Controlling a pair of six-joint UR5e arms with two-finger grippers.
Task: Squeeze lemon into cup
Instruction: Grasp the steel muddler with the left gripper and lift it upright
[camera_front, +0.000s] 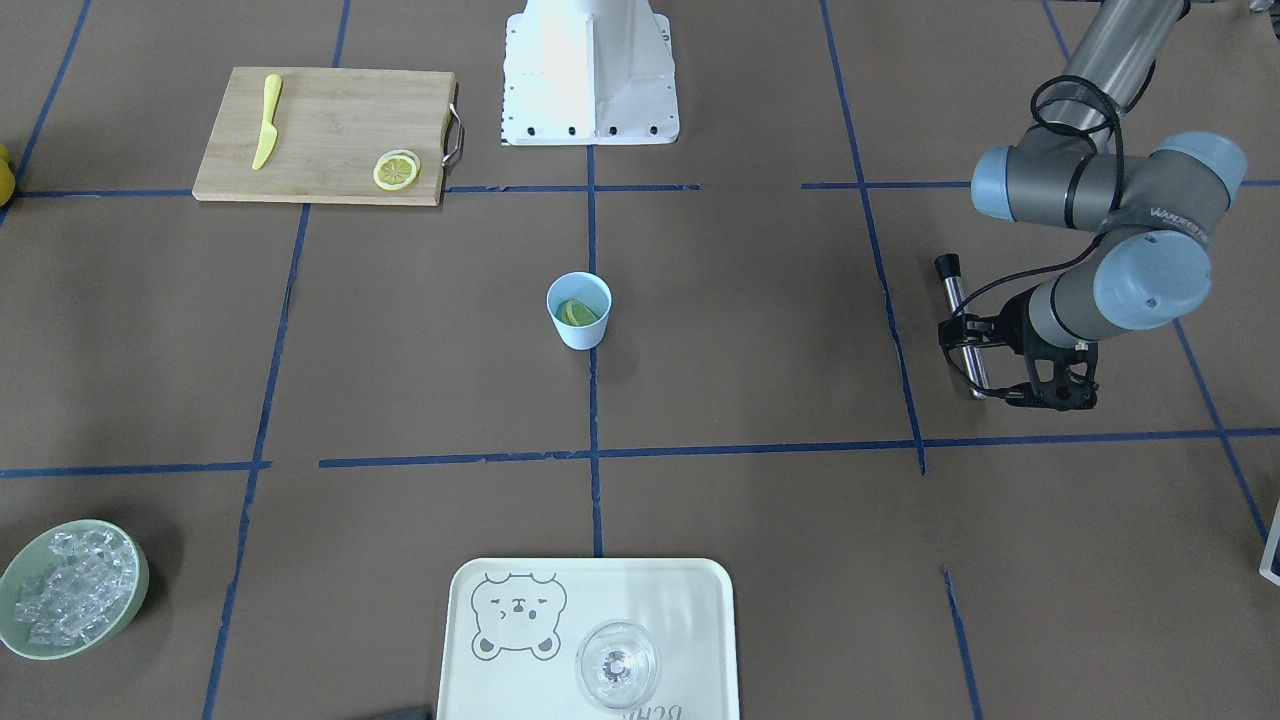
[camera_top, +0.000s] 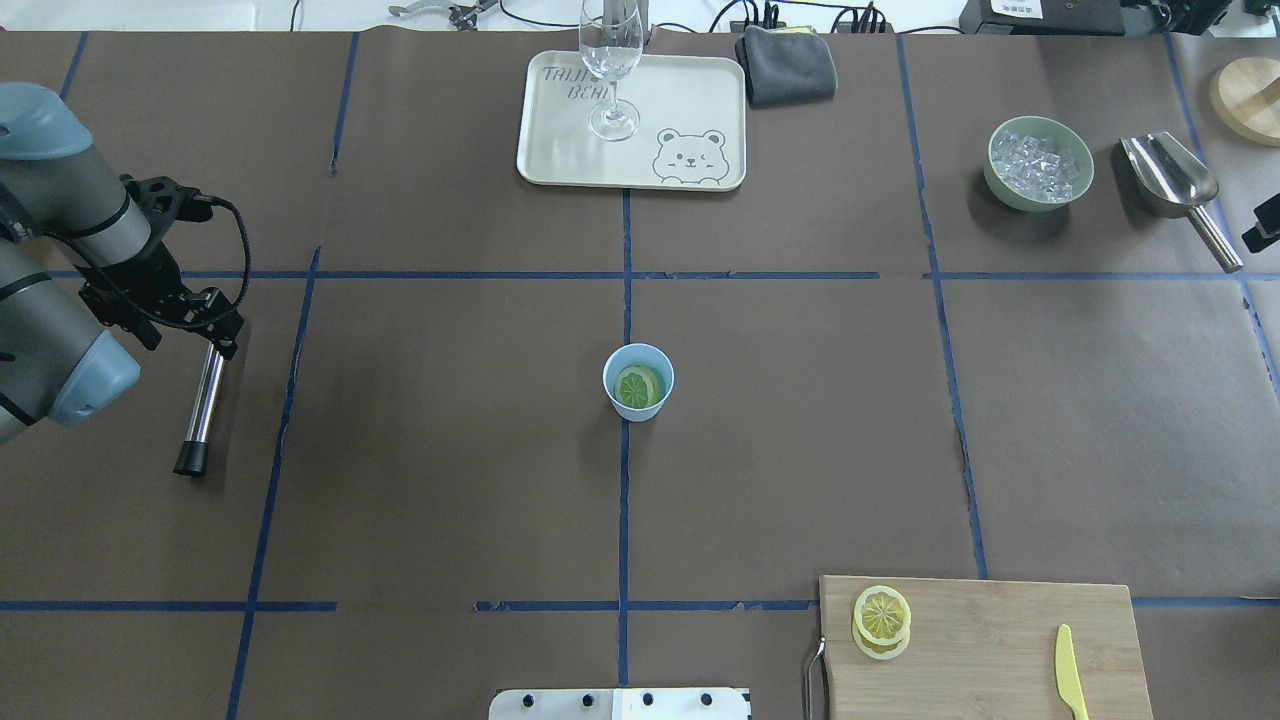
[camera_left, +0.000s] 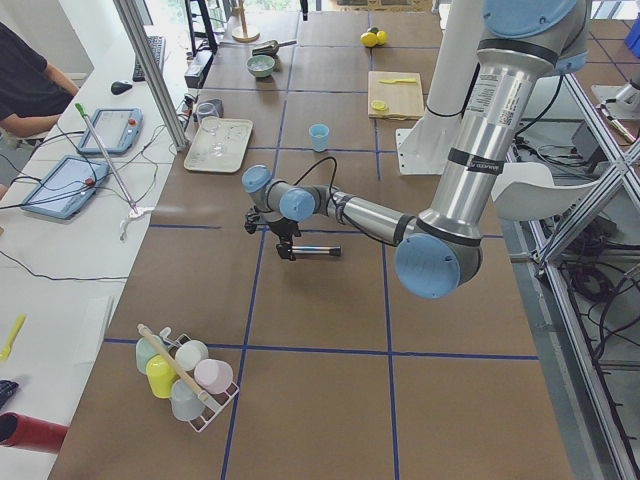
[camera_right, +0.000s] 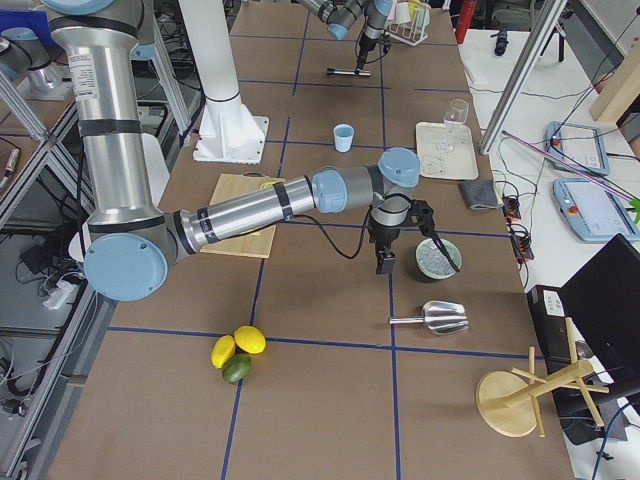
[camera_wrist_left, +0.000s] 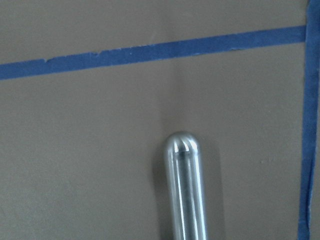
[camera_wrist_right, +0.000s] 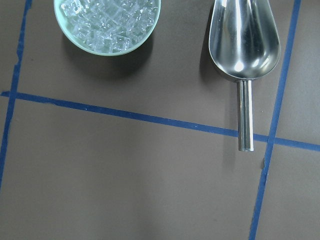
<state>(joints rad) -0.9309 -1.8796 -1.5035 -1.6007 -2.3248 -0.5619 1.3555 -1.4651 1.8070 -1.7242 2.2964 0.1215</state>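
The light-blue cup (camera_front: 579, 312) stands upright at the table's middle, also in the overhead view (camera_top: 638, 382), with one lime slice (camera_top: 638, 386) inside it. Two lemon slices (camera_front: 396, 170) lie stacked on the bamboo board (camera_top: 980, 640). My left gripper (camera_top: 214, 322) points down over the silver end of a metal rod (camera_top: 204, 400) that lies far to the cup's left; it is open. My right gripper (camera_right: 384, 262) hangs above the table near the ice bowl, and I cannot tell its state.
A yellow knife (camera_front: 267, 120) lies on the board. A tray (camera_top: 560, 150) holds a clear glass (camera_top: 612, 70). A green bowl of ice (camera_top: 1040, 163) and a metal scoop (camera_top: 1175, 185) sit far right. A grey cloth (camera_top: 790, 65) lies beside the tray.
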